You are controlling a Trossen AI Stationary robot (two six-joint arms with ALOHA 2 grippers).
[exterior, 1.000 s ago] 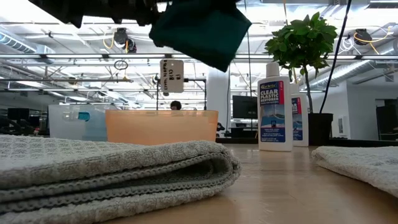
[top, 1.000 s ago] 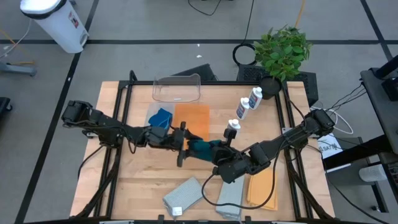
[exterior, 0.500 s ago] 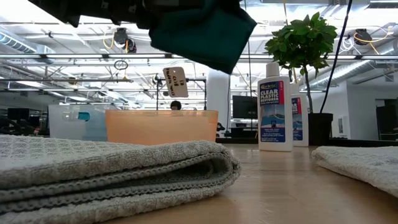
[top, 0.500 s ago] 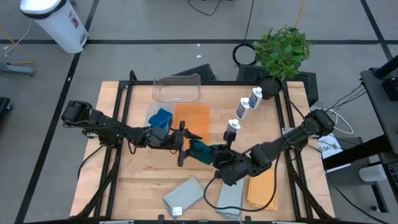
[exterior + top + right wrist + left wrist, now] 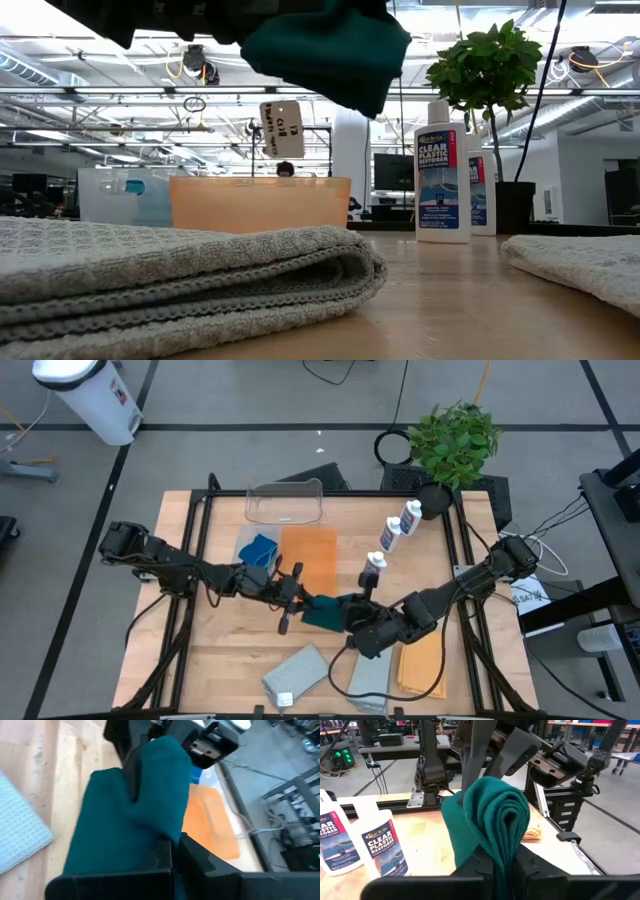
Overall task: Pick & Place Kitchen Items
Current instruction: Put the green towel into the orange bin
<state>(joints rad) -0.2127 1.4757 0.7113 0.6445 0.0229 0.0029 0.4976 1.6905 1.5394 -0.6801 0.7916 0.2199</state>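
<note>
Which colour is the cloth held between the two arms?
Dark green cloth, seen best in the left wrist view.

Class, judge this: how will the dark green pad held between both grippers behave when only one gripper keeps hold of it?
The dark green pad is probably floppy: it curls into folds above the left gripper. It likely droops once freed, since its edge hangs below the right gripper. It seems light.

The white bottles (image 5: pixel 443 172) bear blue labels reading "CLEAR PLASTIC RESTORER".
</note>
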